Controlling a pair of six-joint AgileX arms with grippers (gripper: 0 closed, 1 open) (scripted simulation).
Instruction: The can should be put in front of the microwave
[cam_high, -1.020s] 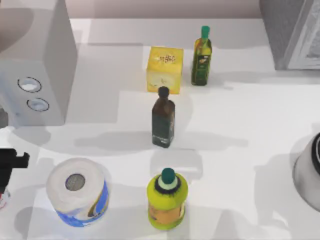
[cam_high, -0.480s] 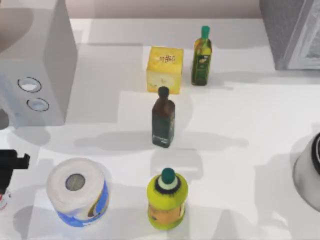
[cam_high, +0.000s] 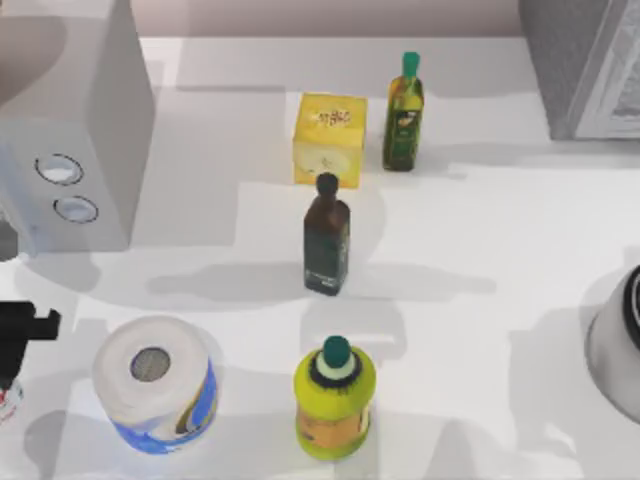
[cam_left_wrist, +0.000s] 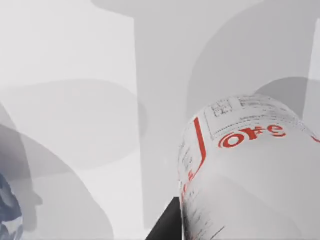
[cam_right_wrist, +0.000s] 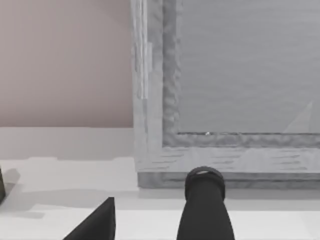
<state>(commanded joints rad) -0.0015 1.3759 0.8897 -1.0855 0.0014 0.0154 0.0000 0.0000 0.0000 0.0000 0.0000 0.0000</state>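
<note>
At the table's left edge, the can (cam_left_wrist: 250, 170), orientation unclear.

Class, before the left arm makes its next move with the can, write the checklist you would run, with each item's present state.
1. Can located: ok. The can sits at the left edge of the table, beside the left pincer.
2. Firm grip on the can: cannot tell. One finger lies against it in the left wrist view.
3. Drop spot free: ok. The table in front of the microwave is bare.
4. Path: ok. The paper roll stands to the can's right, off the line to the microwave.
5. Right arm out of the way: ok. The right pincer is open, at the far right.
</note>
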